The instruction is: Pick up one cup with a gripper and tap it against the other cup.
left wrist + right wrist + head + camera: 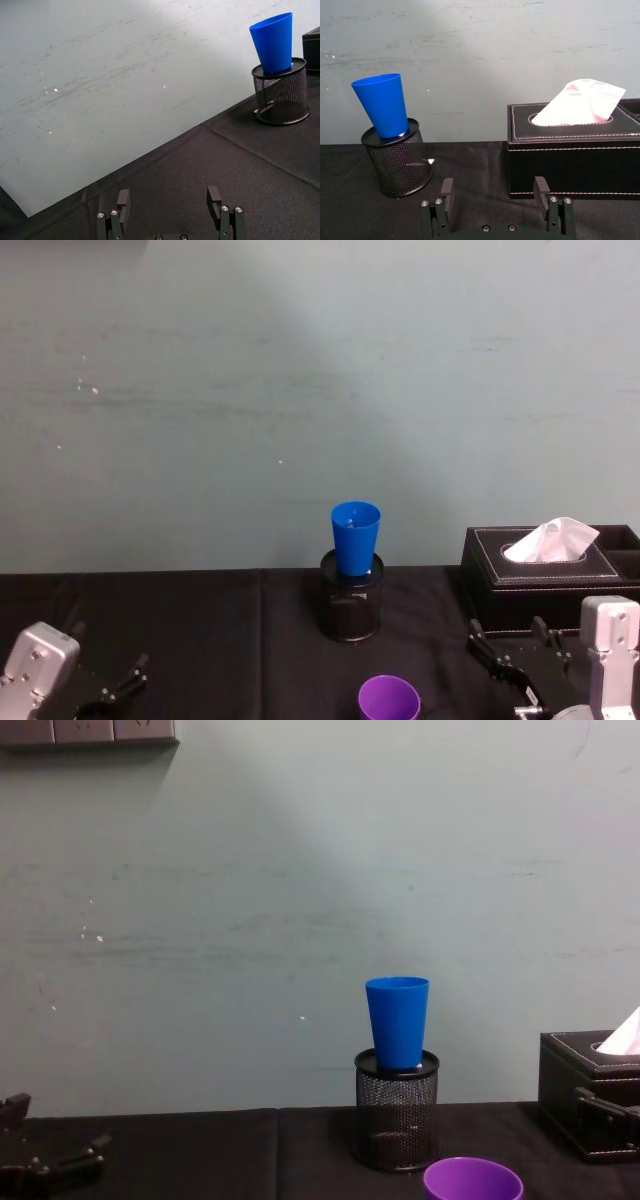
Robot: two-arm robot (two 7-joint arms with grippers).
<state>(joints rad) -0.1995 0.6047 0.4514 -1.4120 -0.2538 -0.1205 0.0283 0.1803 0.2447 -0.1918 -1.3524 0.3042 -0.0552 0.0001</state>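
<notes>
The left hand (110, 690) rested released low on the desk (200, 620). At centre, the blue cup (356, 537) sat in the mesh holder (351, 610), the purple cup (389, 700) just before it. The right hand (512, 650), also released, had grasped nothing; I judge reaching the purple cup comes next.

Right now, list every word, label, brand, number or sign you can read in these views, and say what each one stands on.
None: no readable text in any view.
blue cup: plain, no print.
purple cup: plain rim, no print.
black mesh pen holder: a small white fleck on the mesh, too small to tell whether it carries text.
tissue box: stitching only, no brand.
wall plates at the chest view's top: blank.
</notes>
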